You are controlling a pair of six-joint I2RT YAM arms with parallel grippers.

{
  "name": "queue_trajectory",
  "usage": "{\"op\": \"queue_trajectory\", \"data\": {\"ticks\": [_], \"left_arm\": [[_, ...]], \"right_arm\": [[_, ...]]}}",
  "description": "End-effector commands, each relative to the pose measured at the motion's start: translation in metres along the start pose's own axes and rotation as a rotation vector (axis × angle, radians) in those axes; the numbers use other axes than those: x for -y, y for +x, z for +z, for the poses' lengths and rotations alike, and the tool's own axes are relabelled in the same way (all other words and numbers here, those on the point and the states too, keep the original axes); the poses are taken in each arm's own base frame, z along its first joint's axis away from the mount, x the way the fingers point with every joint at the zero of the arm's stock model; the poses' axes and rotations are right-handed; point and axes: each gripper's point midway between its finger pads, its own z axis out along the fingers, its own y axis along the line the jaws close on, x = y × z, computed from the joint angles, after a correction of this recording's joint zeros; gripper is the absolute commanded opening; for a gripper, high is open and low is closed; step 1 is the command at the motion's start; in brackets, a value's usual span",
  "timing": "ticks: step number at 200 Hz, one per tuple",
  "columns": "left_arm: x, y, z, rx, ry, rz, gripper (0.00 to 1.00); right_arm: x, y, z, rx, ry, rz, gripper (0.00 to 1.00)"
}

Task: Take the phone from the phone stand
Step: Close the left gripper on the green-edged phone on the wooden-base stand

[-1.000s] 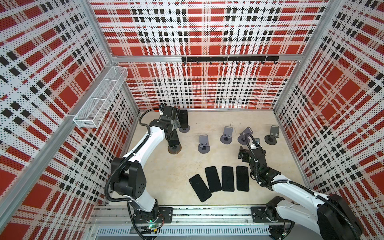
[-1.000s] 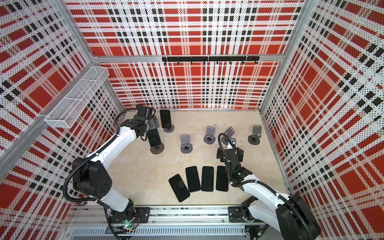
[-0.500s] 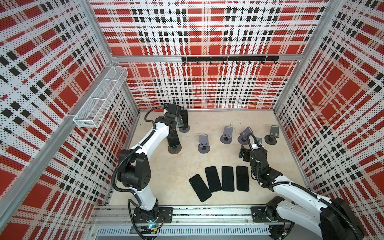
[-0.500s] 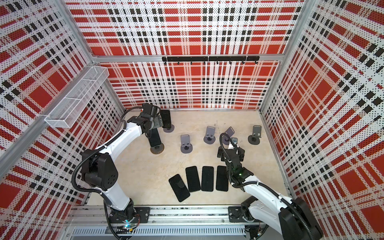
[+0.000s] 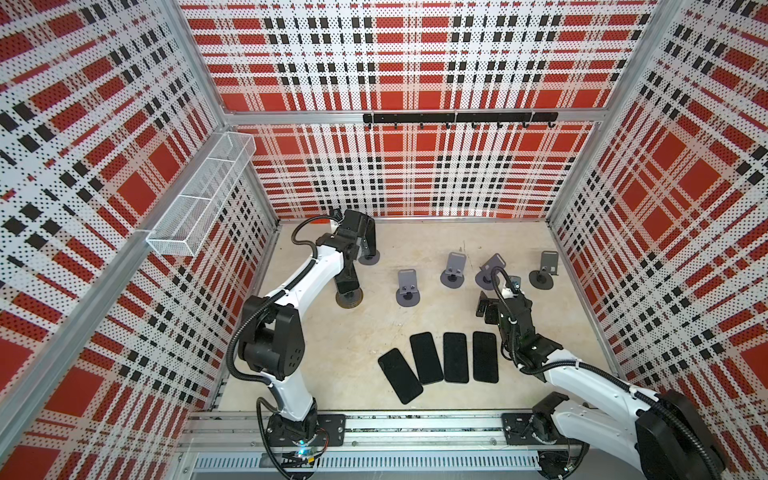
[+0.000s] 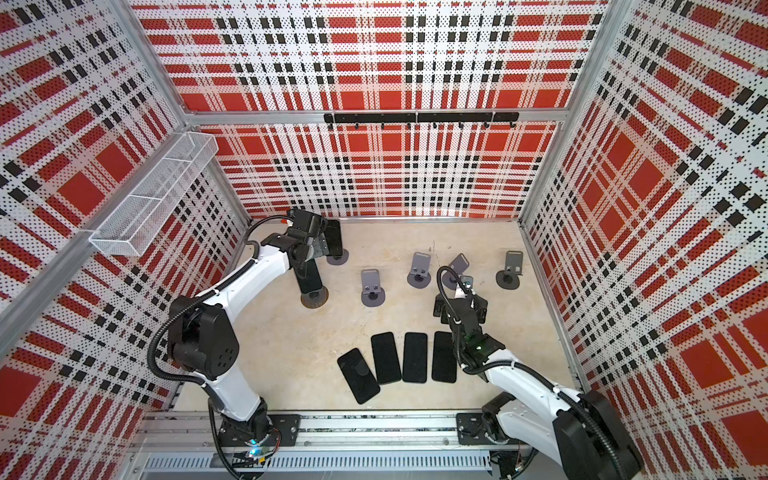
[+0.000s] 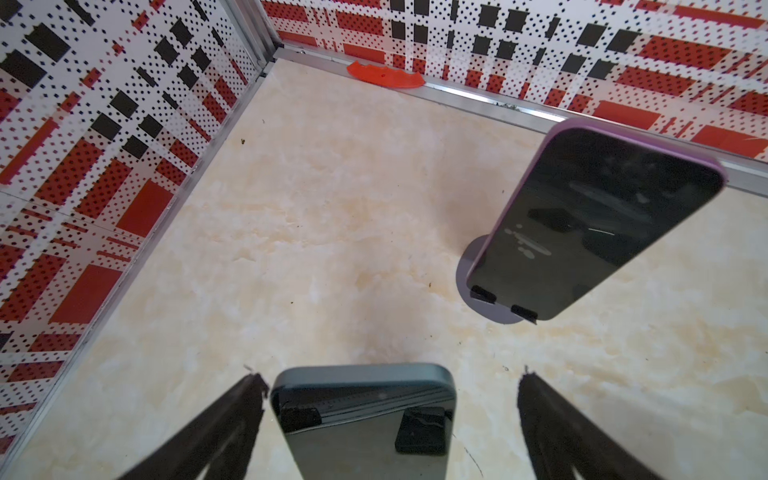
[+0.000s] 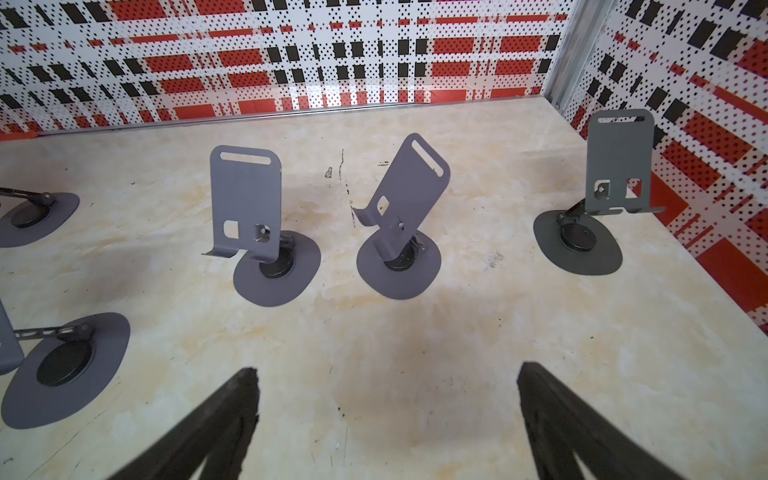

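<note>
Hovering over the phone point(image 7: 365, 415), the left fingers point(image 7: 224, 428) are spread wide to either side of its top edge. One tip is just beside the edge and the other is clear of it, and they pinch nothing. That phone, teal-rimmed with a dark screen, leans on its stand point(image 5: 349, 298) near the left wall in both top views. A purple phone point(image 7: 594, 224) sits on a second stand point(image 7: 464, 270) just behind, close to the back wall. The right fingers point(image 8: 224, 424) are likewise spread and hold nothing, hanging above bare surface point(image 8: 415, 374) in front of three empty stands point(image 8: 245, 199). Four dark phones point(image 5: 456, 357) lie flat in a row near the front of the surface.
</note>
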Motion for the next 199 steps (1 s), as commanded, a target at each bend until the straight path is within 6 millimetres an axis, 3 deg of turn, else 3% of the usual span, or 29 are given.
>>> {"op": "queue_trajectory", "data": {"ticks": [1,53,152,199], "left_arm": [[-0.009,-0.003,-0.003,0.011,-0.020,-0.026,0.98],[-0.016,0.007,0.004,-0.005,-0.035,-0.076,1.00],[-0.023,0.012,0.008,-0.018,0.006,-0.109,0.83],[-0.022,0.016,0.010,-0.028,0.012,-0.095,0.84]], "right_arm": [[-0.002,-0.006,0.002,0.004,-0.002,-0.001,1.00],[-0.002,-0.005,0.003,-0.005,0.005,-0.005,1.00],[-0.003,-0.002,0.006,-0.017,0.008,-0.007,1.00],[-0.003,-0.001,0.008,-0.027,0.015,-0.011,1.00]]}}
